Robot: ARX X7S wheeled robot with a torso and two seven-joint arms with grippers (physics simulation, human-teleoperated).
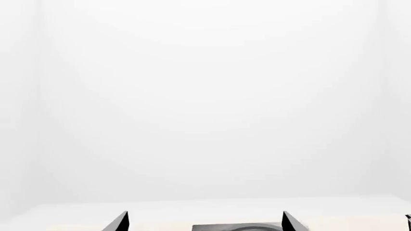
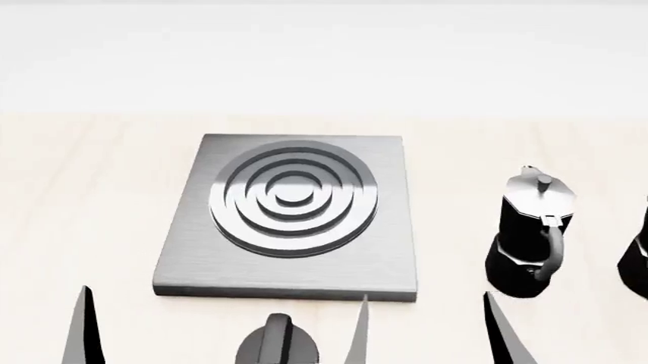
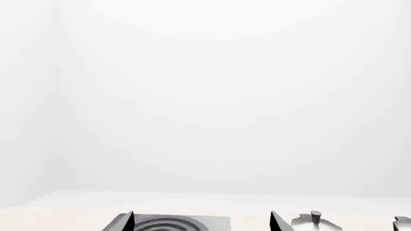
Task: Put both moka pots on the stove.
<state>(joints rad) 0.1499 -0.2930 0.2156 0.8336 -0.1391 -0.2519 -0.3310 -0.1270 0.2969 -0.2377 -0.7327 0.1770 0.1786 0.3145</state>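
The grey stove (image 2: 390, 258) with its ring burner lies flat mid-table. One black moka pot (image 2: 529, 241) stands upright on the table to its right. The other moka pot (image 2: 638, 267) is cut off by the head view's right edge. My right gripper (image 2: 426, 297) is open and empty, near the stove's front right corner and short of the nearer pot. The right wrist view shows the gripper (image 3: 202, 214), the stove (image 3: 212, 222) and a pot lid (image 3: 313, 220). My left gripper (image 1: 204, 214) is open and empty. In the head view only one of its fingers (image 2: 86, 326) shows, front left of the stove.
A short black round knob (image 2: 275, 347) sits on the table just in front of the stove's front edge, between my two arms. The pale wooden table (image 2: 81, 197) runs back to a white wall. Bare tabletop lies left of the stove.
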